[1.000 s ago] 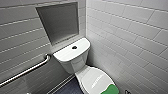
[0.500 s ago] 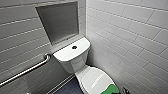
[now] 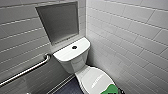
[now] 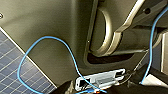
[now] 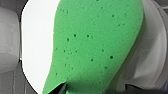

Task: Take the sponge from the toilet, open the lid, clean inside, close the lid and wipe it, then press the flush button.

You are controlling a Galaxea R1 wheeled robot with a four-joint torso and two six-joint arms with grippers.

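On the far left, one metal grab bar (image 3: 27, 70) runs along the grey tiled wall. It is set low and slanted beside the toilet (image 3: 75, 63), most likely so a seated person can reach it. To its right, one flat grey panel is on the wall above the tank (image 3: 67, 53), clear of anything that has to move.

The tank backs into the corner. Its one round flush button (image 3: 74, 47) sits on top near the middle, where it can be pressed from above. Nearer and to the right lies the lid (image 3: 93, 80), one white oval with faint grey lettering. It is closed flat over the bowl. A strip of dark floor (image 3: 66, 87) shows to its left.

The one green sponge (image 3: 112, 89) is at the lid's near right edge, on the side of the right arm. In the right wrist view the sponge (image 5: 100, 42) lies across the white lid. The right gripper (image 5: 98, 89) has a dark finger on each side of the sponge's near end, but it is open and not clamped on the sponge.

The left gripper (image 4: 100, 90) hangs by the robot's own body, with one blue cable (image 4: 50, 42) looping past. It is open.
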